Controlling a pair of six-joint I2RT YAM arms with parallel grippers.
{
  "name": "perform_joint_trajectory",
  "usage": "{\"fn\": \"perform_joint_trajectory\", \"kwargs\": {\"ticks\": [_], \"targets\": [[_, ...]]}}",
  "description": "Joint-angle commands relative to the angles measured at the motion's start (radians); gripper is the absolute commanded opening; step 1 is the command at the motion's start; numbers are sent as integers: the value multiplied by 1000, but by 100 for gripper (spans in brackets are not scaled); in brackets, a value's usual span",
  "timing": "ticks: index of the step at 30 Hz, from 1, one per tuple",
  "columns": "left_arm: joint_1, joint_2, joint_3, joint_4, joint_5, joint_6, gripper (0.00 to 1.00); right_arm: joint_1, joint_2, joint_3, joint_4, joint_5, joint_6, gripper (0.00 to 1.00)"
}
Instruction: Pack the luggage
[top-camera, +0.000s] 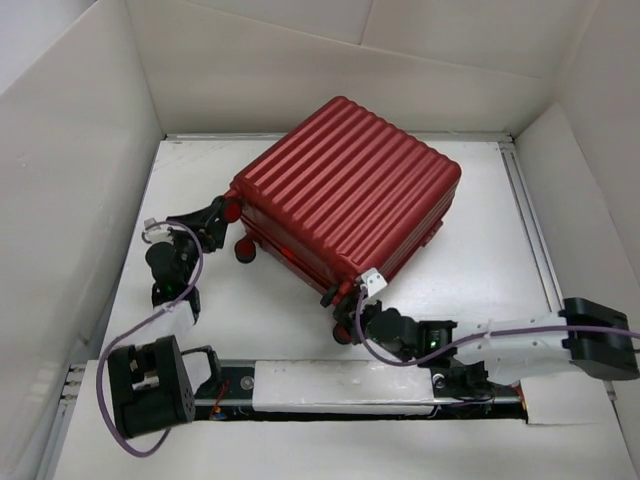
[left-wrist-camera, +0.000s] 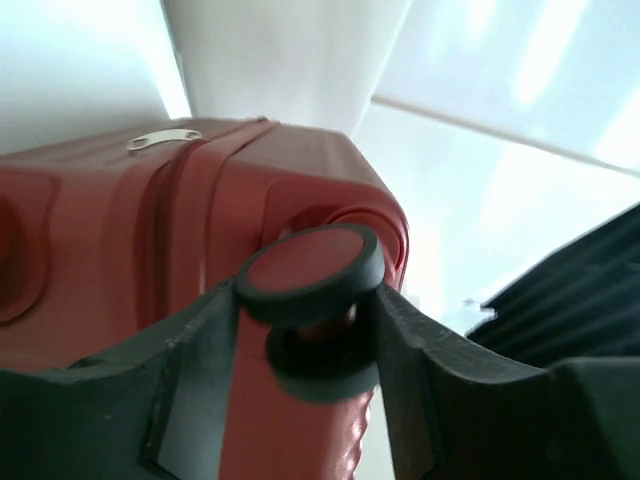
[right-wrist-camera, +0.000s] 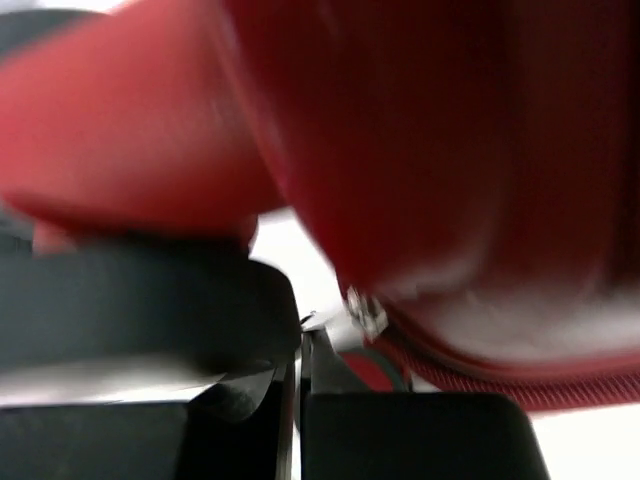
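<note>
**Top view.** The closed case (top-camera: 345, 195) lies flat and askew, mid-counter (top-camera: 480, 250), ribbed shell up. The left fingers (top-camera: 205, 216) meet its left corner and the right fingers (top-camera: 368, 318) its near corner.

**Left wrist view.** The left fingers are closing on a wheel (left-wrist-camera: 310, 270), one on each side of it.

**Right wrist view (blurred).** The right fingers are clenched tip to tip below the zip seam (right-wrist-camera: 480, 385). A small metal piece (right-wrist-camera: 365, 315), possibly the zip pull, sits at their tips. Whether it is pinched cannot be told.

**Handling.** The hard shell looks stiff, smooth and likely slippery, and too bulky to span. Wheels, zip pull and lid edge are the likely holds. A wheel probably swivels, so a hold there steadies rather than lifts.
</note>
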Motion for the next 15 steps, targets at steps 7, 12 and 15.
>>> {"fn": "perform_joint_trajectory", "kwargs": {"ticks": [7,12,15], "targets": [[-56,-302,-41,126,365,70,0,4,362,9,996,143,138,0],[-56,-353,-51,61,385,105,0,4,305,-32,1145,209,138,0],[-56,-362,-37,34,412,165,0,-7,131,-46,846,221,138,17]]}}
